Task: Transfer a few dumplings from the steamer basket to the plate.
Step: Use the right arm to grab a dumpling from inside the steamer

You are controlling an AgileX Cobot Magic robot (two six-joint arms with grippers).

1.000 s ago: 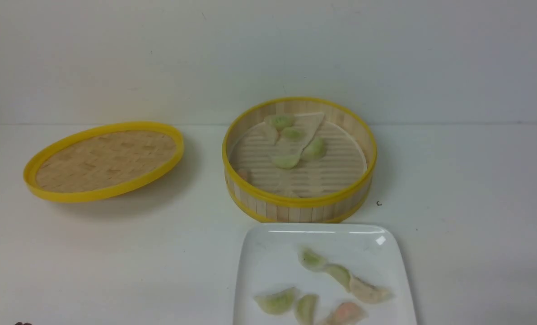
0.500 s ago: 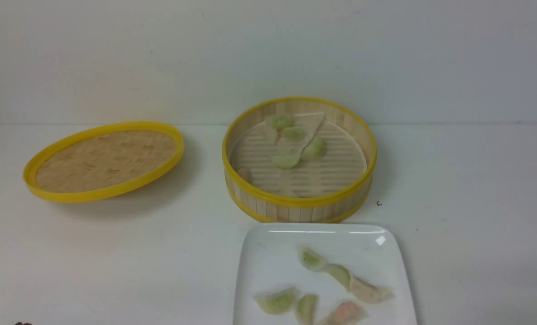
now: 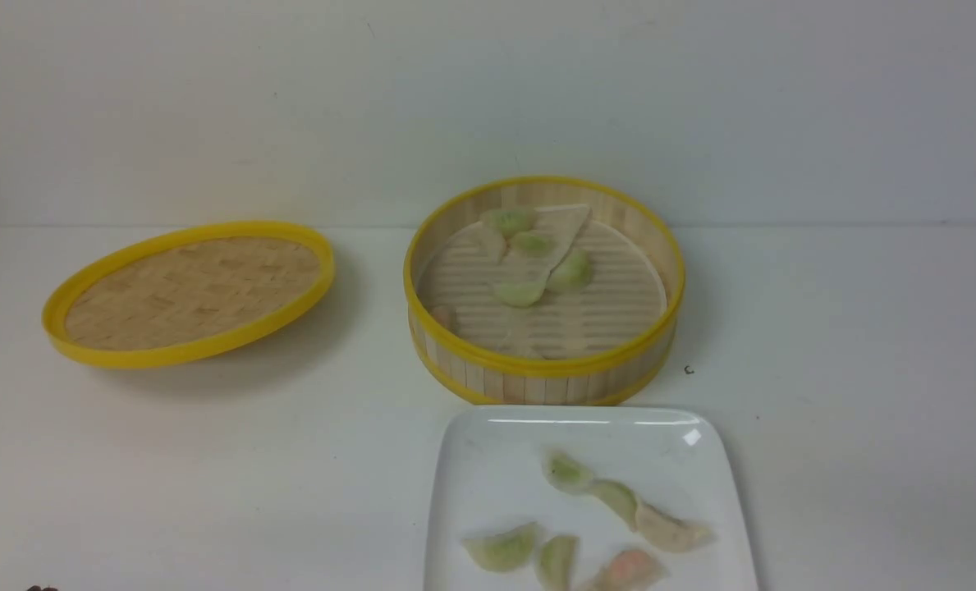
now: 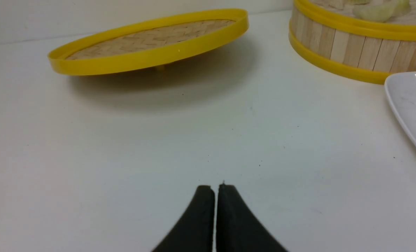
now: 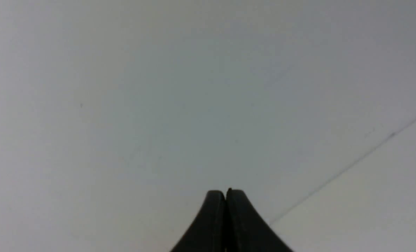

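Note:
The steamer basket [image 3: 471,369] stands at the table's middle back and holds several pale green dumplings [image 3: 520,291]. The white plate [image 3: 488,460] lies just in front of it with several dumplings [image 3: 504,548] on it, mostly green, one pinkish [image 3: 631,566], one beige. In the left wrist view my left gripper [image 4: 214,187] is shut and empty, low over bare table, with the basket [image 4: 337,45] and the plate's edge [image 4: 407,105] off to one side. My right gripper [image 5: 225,191] is shut and empty over bare table. Neither gripper shows clearly in the front view.
The shallow woven lid [image 3: 188,291] with a yellow rim lies tilted at the back left; it also shows in the left wrist view [image 4: 148,45]. A white wall rises behind the table. A table edge line [image 5: 351,164] crosses the right wrist view.

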